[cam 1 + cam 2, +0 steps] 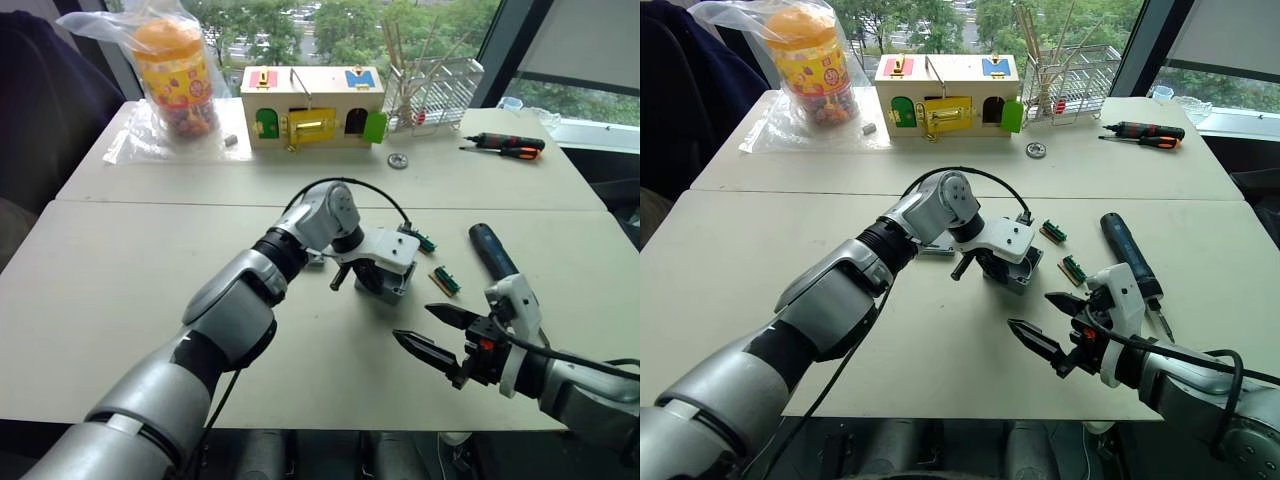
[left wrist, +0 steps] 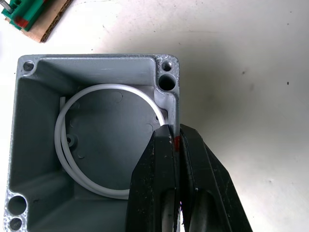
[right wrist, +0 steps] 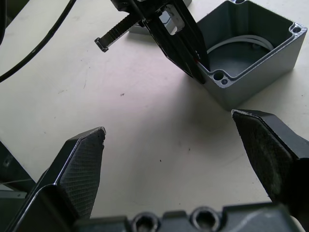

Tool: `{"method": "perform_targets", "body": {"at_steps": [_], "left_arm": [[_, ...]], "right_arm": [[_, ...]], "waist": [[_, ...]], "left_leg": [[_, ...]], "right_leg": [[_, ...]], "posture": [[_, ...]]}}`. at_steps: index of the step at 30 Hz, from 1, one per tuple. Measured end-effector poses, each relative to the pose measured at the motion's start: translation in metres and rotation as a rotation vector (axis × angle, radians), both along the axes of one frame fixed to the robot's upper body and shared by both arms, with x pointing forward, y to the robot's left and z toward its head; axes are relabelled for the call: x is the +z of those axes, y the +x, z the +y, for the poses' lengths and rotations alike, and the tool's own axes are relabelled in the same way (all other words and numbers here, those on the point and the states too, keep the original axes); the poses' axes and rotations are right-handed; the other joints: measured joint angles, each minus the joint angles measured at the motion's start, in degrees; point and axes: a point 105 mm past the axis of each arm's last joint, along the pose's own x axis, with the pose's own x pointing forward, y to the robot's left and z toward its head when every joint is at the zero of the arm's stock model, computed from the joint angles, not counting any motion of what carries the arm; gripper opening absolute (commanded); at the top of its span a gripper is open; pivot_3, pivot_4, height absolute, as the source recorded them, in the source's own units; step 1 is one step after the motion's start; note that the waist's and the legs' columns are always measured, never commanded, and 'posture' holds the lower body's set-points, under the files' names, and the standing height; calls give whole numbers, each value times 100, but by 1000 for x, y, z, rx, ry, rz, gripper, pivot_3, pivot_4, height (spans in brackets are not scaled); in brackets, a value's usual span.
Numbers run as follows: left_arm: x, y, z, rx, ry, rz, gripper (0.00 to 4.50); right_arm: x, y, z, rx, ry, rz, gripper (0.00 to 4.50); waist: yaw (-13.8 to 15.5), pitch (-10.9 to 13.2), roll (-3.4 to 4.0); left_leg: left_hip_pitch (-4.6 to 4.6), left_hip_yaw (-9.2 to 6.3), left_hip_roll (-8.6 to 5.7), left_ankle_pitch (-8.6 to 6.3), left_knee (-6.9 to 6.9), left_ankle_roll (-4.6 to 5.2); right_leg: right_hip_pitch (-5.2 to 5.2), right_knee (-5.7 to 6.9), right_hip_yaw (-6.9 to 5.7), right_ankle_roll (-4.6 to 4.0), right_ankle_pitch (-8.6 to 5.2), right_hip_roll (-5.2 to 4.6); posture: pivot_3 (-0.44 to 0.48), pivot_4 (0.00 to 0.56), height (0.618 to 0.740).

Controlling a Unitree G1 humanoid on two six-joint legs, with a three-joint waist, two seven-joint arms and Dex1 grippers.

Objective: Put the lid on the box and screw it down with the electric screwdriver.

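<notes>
The grey box [image 2: 96, 159] stands open-topped on the table's middle, with a white ring lying inside it. My left gripper [image 2: 173, 133] is shut on one of its side walls, one finger inside and one outside. A flat grey piece, seemingly the lid [image 1: 932, 249], lies just behind the left wrist, mostly hidden. The dark blue electric screwdriver [image 1: 493, 250] lies on the table to the right of the box. My right gripper [image 1: 412, 322] hovers open and empty in front of the box [image 3: 251, 53], near the table's front edge.
Two small green circuit pieces [image 1: 445, 281] lie between the box and the electric screwdriver. At the back stand a wooden box with coloured doors [image 1: 312, 105], a bagged jar [image 1: 175, 75] and a wire rack [image 1: 435, 90]. Thin hand screwdrivers [image 1: 505, 145] lie back right.
</notes>
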Motion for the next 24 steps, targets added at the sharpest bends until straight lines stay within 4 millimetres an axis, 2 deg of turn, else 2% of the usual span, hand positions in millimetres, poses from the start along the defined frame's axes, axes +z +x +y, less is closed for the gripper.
{"method": "perform_targets", "body": {"at_steps": [8,12,15,22,24], "left_arm": [[4,3,38,-167,56,-44,69],[2,3,45,-196,69,-48,69],[0,2,43,-210,72,-45,957],[0,0,41,-219,59,-40,4417],[7,3,43,-186,25,-38,4417]], "right_arm": [[2,2,2,9,4,-8,4500],[-1,1,6,15,15,2,4500],[0,2,7,16,18,-1,4500],[4,3,10,34,12,-13,4500],[8,3,11,54,1,-23,4500]], "waist": [[14,0,1],[16,0,1],[9,0,0],[3,0,0],[-2,0,1]], "left_leg": [[-4,4,0,2,3,-4],[-8,4,-4,1,8,-3],[-8,4,-4,1,9,-2],[-7,4,-2,1,9,-2],[-8,5,-2,1,10,-2]], "right_leg": [[-8,4,1,-1,0,-1],[-6,4,2,0,1,-3],[-6,4,2,2,3,-2],[-7,4,2,5,4,-1],[-9,6,3,5,4,-1]], "posture": [[0,150,711],[0,150,711],[0,150,711],[0,150,711],[0,150,711]]}}
